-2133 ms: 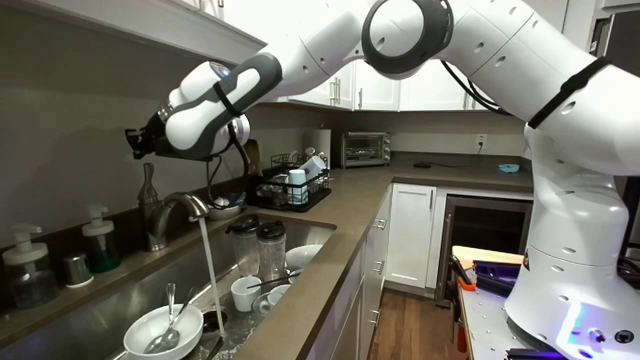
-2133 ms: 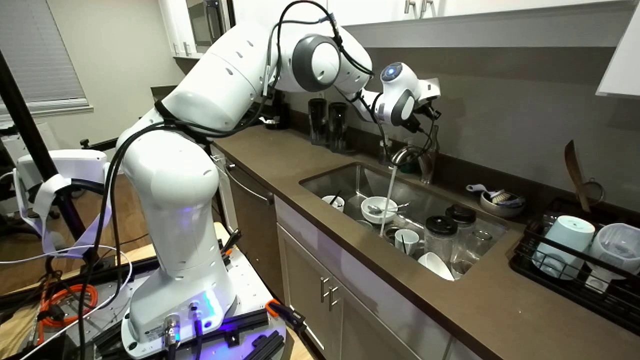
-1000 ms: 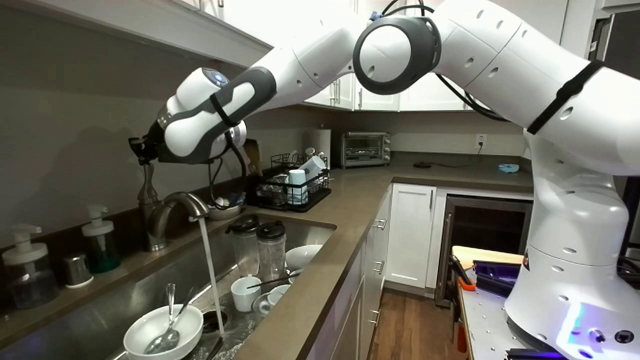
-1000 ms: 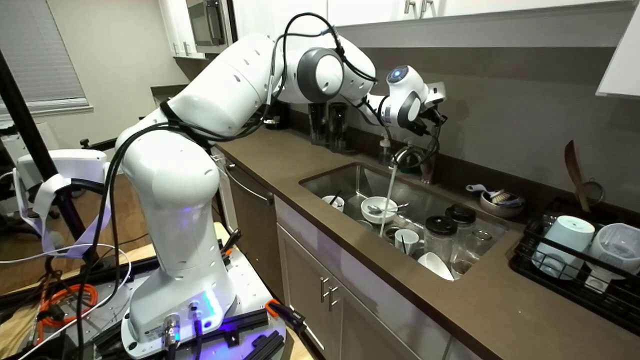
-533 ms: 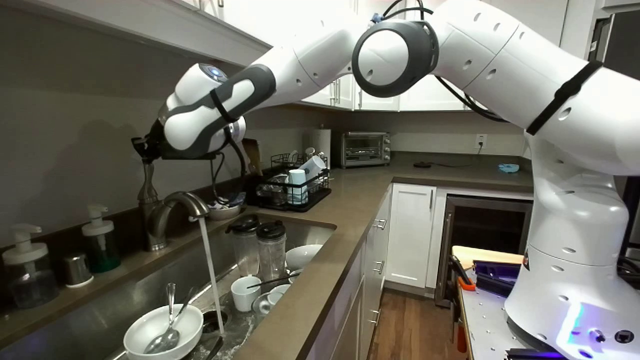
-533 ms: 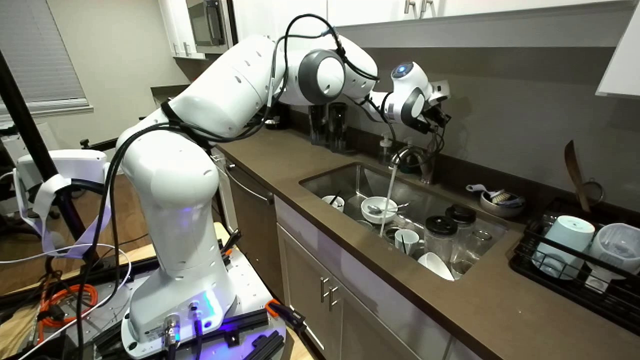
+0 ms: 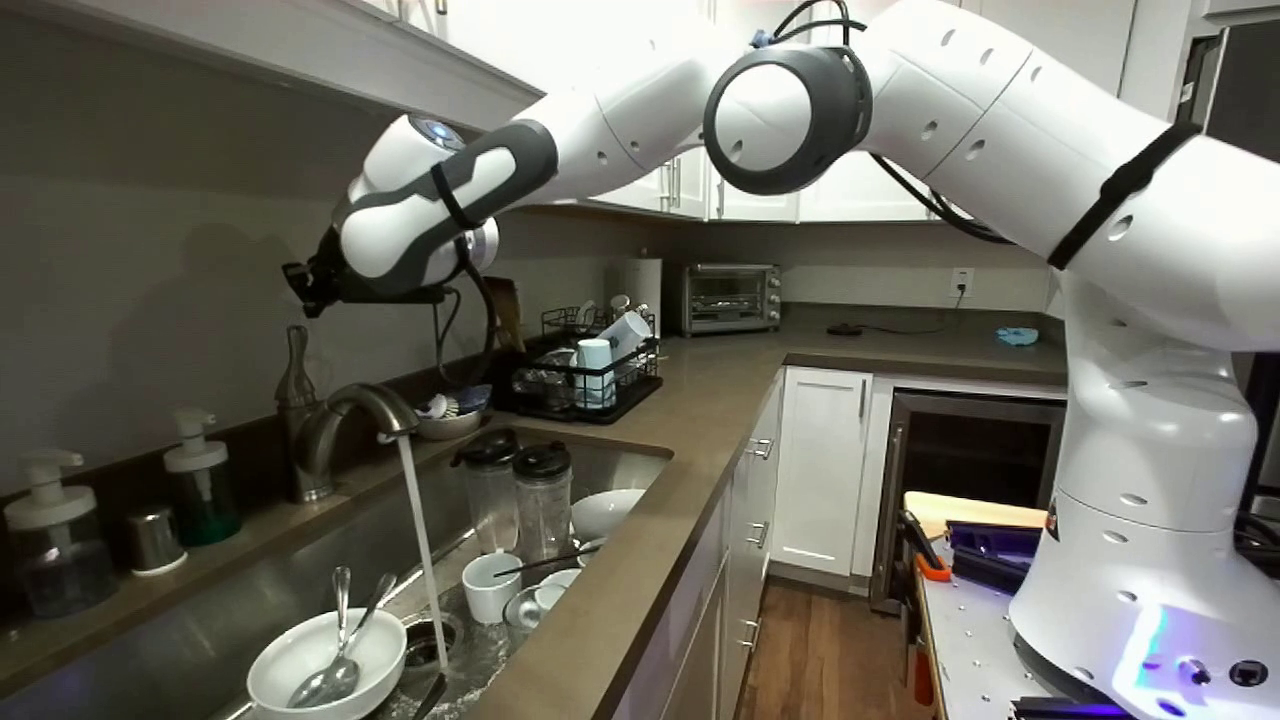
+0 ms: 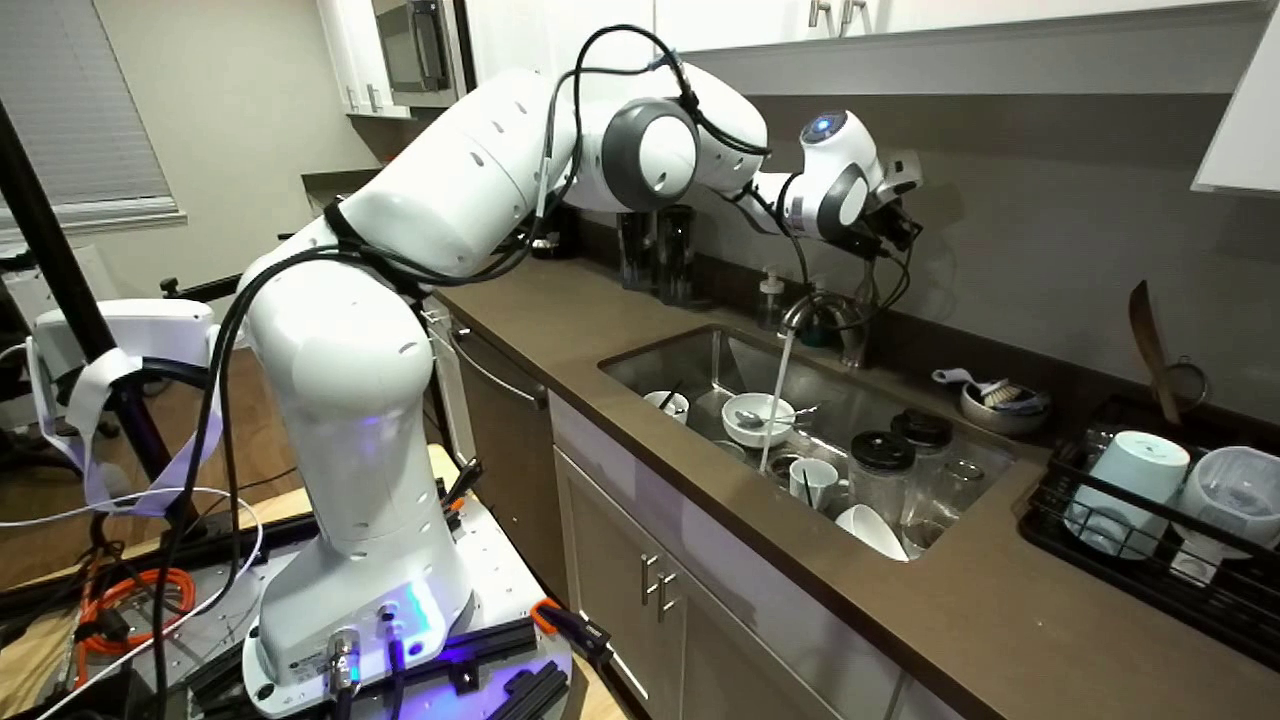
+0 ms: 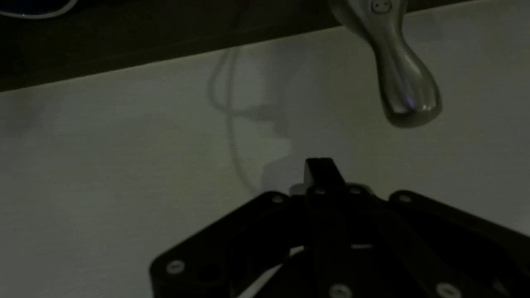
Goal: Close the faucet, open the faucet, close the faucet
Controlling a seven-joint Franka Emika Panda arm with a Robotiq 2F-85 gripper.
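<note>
The faucet [image 7: 365,402] is a metal gooseneck tap behind the sink. A stream of water runs from its spout. Its slim lever handle [image 7: 297,365] stands upright on the faucet's body. In an exterior view the faucet [image 8: 855,345] is partly covered by hanging cables. My gripper [image 7: 303,290] is above the handle and slightly toward the dish rack, with a small gap between them in that view. In an exterior view the gripper [image 8: 908,238] is close to the wall. In the wrist view the fingertips [image 9: 319,165] are together and empty, and the handle [image 9: 408,91] is apart from them.
The sink [image 8: 720,365] holds bowls, mugs and lidded jars. Soap dispensers [image 7: 200,480] stand behind it. A bowl with brushes [image 8: 1005,410] and a dish rack [image 8: 1130,520] are beside it. The wall [image 9: 124,165] is close behind the faucet; cabinets [image 8: 950,25] hang above.
The gripper lowered to the top of the handle, then rose and shifted sideways toward the dish rack, leaving a gap above the handle. The handle looks the same and the water still runs.
</note>
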